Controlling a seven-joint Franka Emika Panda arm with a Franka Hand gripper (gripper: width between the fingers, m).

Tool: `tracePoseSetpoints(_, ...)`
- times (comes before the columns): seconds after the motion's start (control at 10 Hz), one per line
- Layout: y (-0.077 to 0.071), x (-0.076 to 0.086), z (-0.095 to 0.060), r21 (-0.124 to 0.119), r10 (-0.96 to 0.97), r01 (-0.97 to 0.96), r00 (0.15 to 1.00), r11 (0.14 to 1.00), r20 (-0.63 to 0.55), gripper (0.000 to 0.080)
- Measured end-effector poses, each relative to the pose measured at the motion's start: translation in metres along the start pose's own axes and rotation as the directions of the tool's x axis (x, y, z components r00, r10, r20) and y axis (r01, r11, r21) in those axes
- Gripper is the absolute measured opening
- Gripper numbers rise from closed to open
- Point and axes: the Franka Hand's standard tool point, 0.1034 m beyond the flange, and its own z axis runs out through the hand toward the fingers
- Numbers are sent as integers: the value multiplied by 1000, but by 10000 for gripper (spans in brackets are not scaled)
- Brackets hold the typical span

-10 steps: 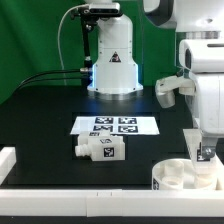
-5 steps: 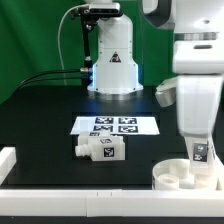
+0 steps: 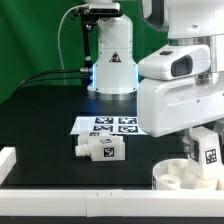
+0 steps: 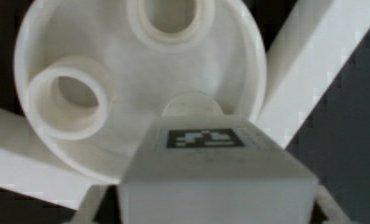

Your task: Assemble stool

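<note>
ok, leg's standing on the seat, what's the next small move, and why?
Probably a gentle wrist turn to twist the leg down into the seat. The gripper looks closed on the leg, which stands upright where a third hole would be; two holes sit open beside it. Whether the peg is fully home is hidden.

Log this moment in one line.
claw: shut on leg | leg: upright at seat | spare legs: lying near marker board
</note>
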Motion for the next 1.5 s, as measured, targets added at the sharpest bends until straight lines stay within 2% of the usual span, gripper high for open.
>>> tracePoseSetpoints(0.2, 0, 1, 0, 6, 175, -175, 985, 985, -6, 334)
tracePoseSetpoints(0.4, -1, 4, 1, 27, 506, -506, 860, 862, -68, 334)
tracePoseSetpoints(0.6, 5, 4, 0, 85, 720, -715, 689, 694, -85, 334)
tracePoseSetpoints(0.8, 5, 4, 0, 91, 766, -761, 638, 642, -78, 334)
tracePoseSetpoints(0.9, 6, 3, 0, 100, 809, -803, 583, 587, -69, 335)
tracePoseSetpoints(1.0, 5, 3, 0, 110, 867, -860, 496, 498, -53, 335)
tracePoseSetpoints(1.1, 3, 3, 1, 118, 938, -931, 344, 345, -31, 335)
tracePoseSetpoints(1.3, -5, 4, 4, 143, 1000, -990, -12, -11, -9, 336)
tracePoseSetpoints(1.4, -4, 5, 4, 161, 994, -981, -112, -111, 3, 337)
tracePoseSetpoints(1.5, -5, 5, 4, 165, 984, -970, -179, -180, 21, 337)
